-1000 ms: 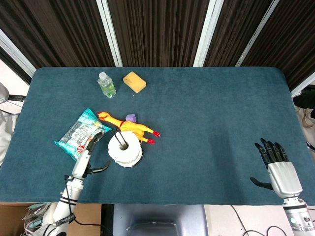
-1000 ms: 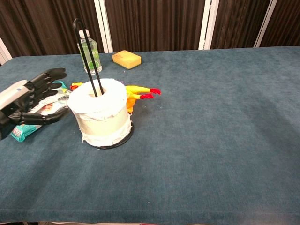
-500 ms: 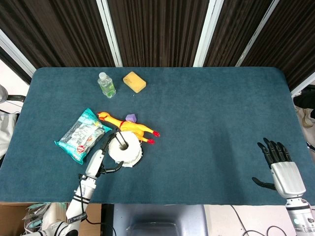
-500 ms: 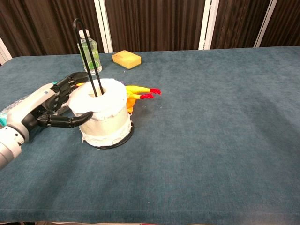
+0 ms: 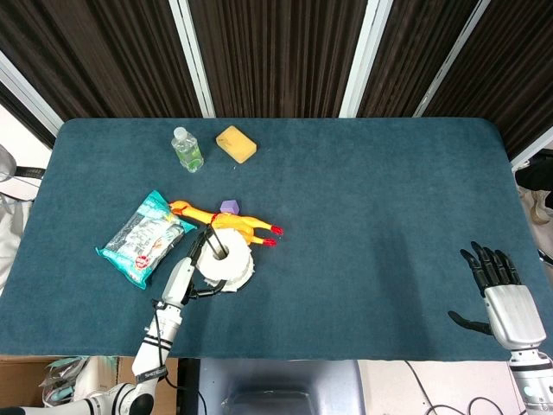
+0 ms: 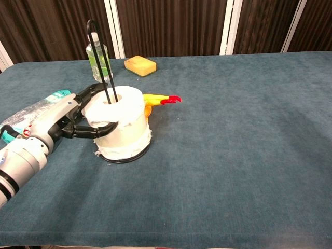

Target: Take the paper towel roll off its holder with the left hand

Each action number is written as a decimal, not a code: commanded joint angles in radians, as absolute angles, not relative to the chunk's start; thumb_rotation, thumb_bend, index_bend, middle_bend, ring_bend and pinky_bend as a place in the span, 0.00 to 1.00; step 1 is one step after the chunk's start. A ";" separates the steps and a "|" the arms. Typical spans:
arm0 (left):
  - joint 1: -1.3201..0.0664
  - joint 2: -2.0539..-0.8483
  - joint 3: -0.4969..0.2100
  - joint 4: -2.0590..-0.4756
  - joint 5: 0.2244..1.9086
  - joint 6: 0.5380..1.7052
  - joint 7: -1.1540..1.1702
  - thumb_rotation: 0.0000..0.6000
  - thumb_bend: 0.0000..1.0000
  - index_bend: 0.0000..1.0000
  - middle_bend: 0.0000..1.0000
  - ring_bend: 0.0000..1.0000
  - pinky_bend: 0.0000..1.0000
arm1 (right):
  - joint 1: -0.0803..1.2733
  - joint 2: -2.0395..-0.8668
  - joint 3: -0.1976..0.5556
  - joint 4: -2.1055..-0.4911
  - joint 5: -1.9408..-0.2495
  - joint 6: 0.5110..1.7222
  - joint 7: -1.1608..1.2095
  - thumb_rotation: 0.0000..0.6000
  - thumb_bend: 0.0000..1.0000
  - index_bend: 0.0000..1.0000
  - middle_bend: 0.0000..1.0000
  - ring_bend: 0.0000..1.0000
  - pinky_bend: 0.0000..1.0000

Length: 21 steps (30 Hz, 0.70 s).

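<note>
**A:** Near the front-left edge of the table (image 6: 249, 155): left hand (image 6: 59, 124) has its fingers (image 6: 98, 127) wrapped round the side of the paper towel roll (image 6: 122, 124). Thumb in front, the others behind, as far as the chest view shows. Looks like a grip, not just contact.

**B:** Roll off the holder yet?

**A:** No. Roll sits on the holder (image 6: 101, 57), wire post running up through the core and well above the top. Roll and post have both shifted slightly right in the chest view, so I reckon the hand is pushing sideways.

**B:** Then the fix is direction. Lift along the post, not across it. If the sideways push stays, the core binds on the wire and the base ring comes up too.

**A:** Agreed. Loose layers at the bottom of the roll look ragged; squeeze too soft and the outer wrap may slide. I'd firm up mid-height before lifting.

**B:** Right hand?

**A:** Right hand (image 5: 505, 298) is at the front-right corner, well apart, fingers spread, holding nothing.

**B:** Anything in the way?

**A:** Snack packet (image 5: 143, 238) just left of the roll, rubber chicken (image 5: 229, 220) just behind it, touching or near, can't tell. Further back, bottle (image 5: 187, 149) and sponge (image 5: 236, 143) near the rear edge, well apart. A straight vertical lift should miss all of them; post height is the real constraint.
</note>
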State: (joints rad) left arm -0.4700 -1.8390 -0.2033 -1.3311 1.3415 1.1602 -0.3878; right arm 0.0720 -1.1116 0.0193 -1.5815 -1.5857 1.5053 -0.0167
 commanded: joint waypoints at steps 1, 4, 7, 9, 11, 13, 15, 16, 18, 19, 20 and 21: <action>-0.476 -1.841 -0.215 -1.331 1.323 1.145 -0.400 1.00 0.41 0.35 0.25 0.36 0.47 | 0.072 -1.110 0.020 -1.581 -1.587 1.505 -0.014 1.00 0.04 0.00 0.00 0.00 0.00; -0.473 -1.848 -0.228 -1.330 1.317 1.162 -0.402 1.00 0.62 0.60 0.50 0.57 0.64 | 0.072 -1.109 0.019 -1.582 -1.589 1.504 -0.013 1.00 0.04 0.00 0.00 0.00 0.00; -0.465 -1.867 -0.247 -1.325 1.331 1.224 -0.400 1.00 0.77 0.72 0.62 0.67 0.76 | 0.071 -1.109 0.017 -1.582 -1.592 1.507 -0.012 1.00 0.04 0.00 0.00 0.00 0.00; -0.461 -1.872 -0.258 -1.327 1.353 1.271 -0.387 1.00 0.81 0.75 0.65 0.70 0.80 | 0.069 -1.109 0.016 -1.581 -1.594 1.509 -0.012 1.00 0.04 0.00 0.00 0.00 0.00; -0.461 -1.865 -0.268 -1.350 1.371 1.302 -0.375 1.00 0.81 0.76 0.65 0.71 0.81 | 0.069 -1.110 0.015 -1.581 -1.596 1.510 -0.014 1.00 0.04 0.00 0.00 0.00 0.00; -0.463 -1.849 -0.277 -1.382 1.385 1.322 -0.360 1.00 0.81 0.76 0.65 0.72 0.81 | 0.069 -1.110 0.014 -1.581 -1.598 1.509 -0.018 1.00 0.04 0.00 0.00 0.00 0.00; -0.464 -1.824 -0.290 -1.429 1.400 1.344 -0.337 1.00 0.80 0.76 0.65 0.72 0.81 | 0.069 -1.111 0.013 -1.582 -1.599 1.508 -0.024 1.00 0.04 0.00 0.00 0.00 0.00; -0.465 -1.813 -0.296 -1.451 1.408 1.354 -0.324 1.00 0.80 0.76 0.65 0.72 0.81 | 0.069 -1.111 0.012 -1.583 -1.600 1.508 -0.025 1.00 0.04 0.00 0.00 0.00 0.00; -0.467 -1.783 -0.311 -1.506 1.423 1.375 -0.292 1.00 0.80 0.76 0.65 0.72 0.81 | 0.068 -1.111 0.012 -1.583 -1.602 1.508 -0.026 1.00 0.04 0.00 0.00 0.00 0.00; -0.468 -1.763 -0.322 -1.539 1.431 1.386 -0.271 1.00 0.79 0.76 0.65 0.72 0.81 | 0.067 -1.111 0.011 -1.583 -1.603 1.510 -0.025 1.00 0.04 0.00 0.00 0.00 0.00; -0.469 -1.746 -0.331 -1.566 1.436 1.392 -0.257 1.00 0.79 0.76 0.65 0.72 0.81 | 0.067 -1.111 0.011 -1.583 -1.604 1.510 -0.023 1.00 0.04 0.00 0.00 0.00 0.00; -0.471 -1.728 -0.342 -1.594 1.438 1.396 -0.245 1.00 0.79 0.76 0.65 0.72 0.81 | 0.066 -1.111 0.010 -1.583 -1.604 1.512 -0.022 1.00 0.04 0.00 0.00 0.00 0.00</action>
State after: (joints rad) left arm -0.4669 -1.7745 -0.3122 -1.5306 1.4180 1.3703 -0.2872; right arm 0.0664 -1.1109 0.0106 -1.5830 -1.6038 1.5114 -0.0221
